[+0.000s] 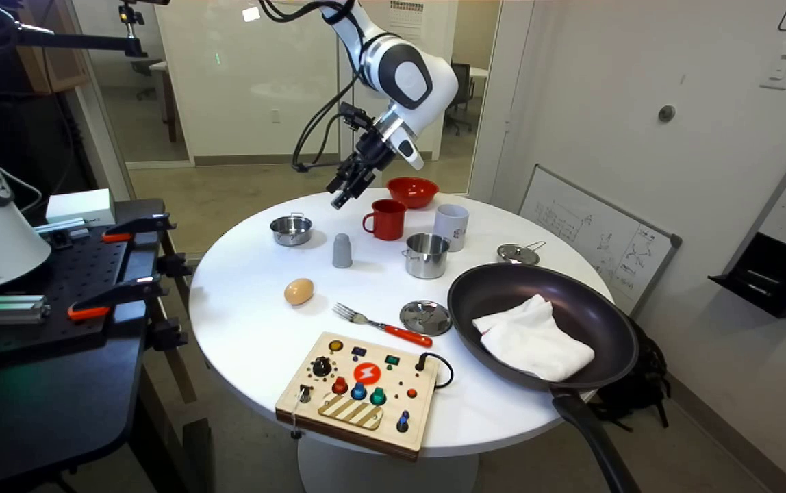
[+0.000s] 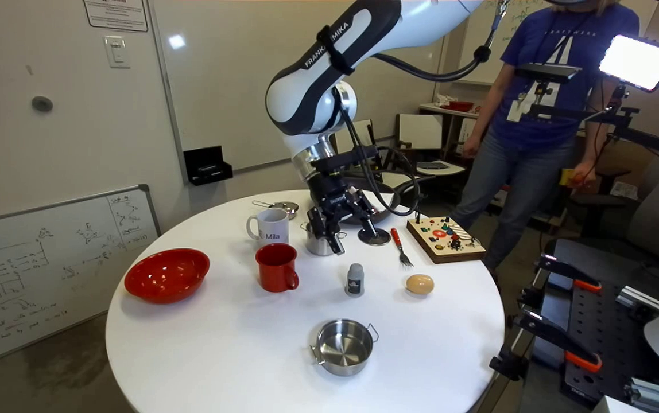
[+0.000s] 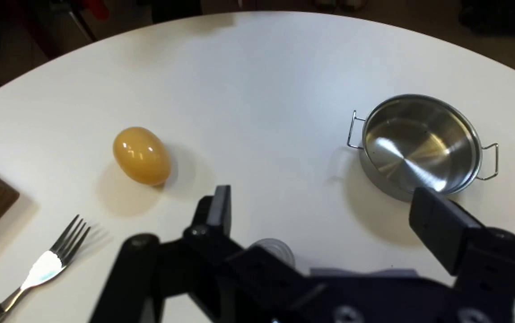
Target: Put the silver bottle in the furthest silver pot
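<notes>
OK, the silver bottle (image 1: 342, 251) stands upright on the white table (image 1: 235, 301), apart from both the taller silver pot (image 1: 426, 263) and the shallow silver pot (image 1: 292, 236). The gripper (image 3: 322, 213) hangs above the table, clear of the bottle, jaws spread wide (wrist view shows it best).

Clock centred on the bottle, in an exterior view, 12 being up: gripper at 12; red mug (image 1: 387, 220) at 2, red bowl (image 1: 412, 197) further out, same bearing; taller pot at 3, white mug (image 1: 457, 222) near it; frying pan (image 1: 502, 287) about 4, white cloth (image 1: 537, 342) lying in it; fork (image 1: 386, 326) at 5, lid (image 1: 426, 318) just beside its handle; knob panel (image 1: 365, 376) at 6; egg (image 1: 298, 292) between 7 and 8; shallow pot about 10.

Wrist view, clock centred on the jaw gap: bottle's ringed top at 8, partly hidden by the gripper; shallow pot at 2, egg at 10. One jaw tip crosses the pot's rim there, line of sight only; both exterior views show them apart.
</notes>
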Controlling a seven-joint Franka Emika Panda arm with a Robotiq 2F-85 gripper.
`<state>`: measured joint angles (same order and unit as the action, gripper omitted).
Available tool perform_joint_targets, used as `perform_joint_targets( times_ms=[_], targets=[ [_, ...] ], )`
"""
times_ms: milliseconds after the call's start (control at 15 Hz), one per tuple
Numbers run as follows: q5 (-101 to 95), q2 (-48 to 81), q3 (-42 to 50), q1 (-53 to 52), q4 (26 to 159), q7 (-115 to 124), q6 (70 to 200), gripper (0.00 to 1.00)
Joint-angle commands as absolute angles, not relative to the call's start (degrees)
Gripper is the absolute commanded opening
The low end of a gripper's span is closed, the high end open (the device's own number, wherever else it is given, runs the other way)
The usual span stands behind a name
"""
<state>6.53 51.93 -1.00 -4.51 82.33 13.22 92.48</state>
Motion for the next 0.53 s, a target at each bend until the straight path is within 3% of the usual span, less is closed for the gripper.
perform_joint_targets(
  times_ms=[0,467],
  targets=[
    [4.82,56.41,-0.76,-4.31,75.52,10.23,89.53,1.00],
    [4.07,63.21,-1.03,-3.54,67.55,5.68,87.56,1.00]
  ],
)
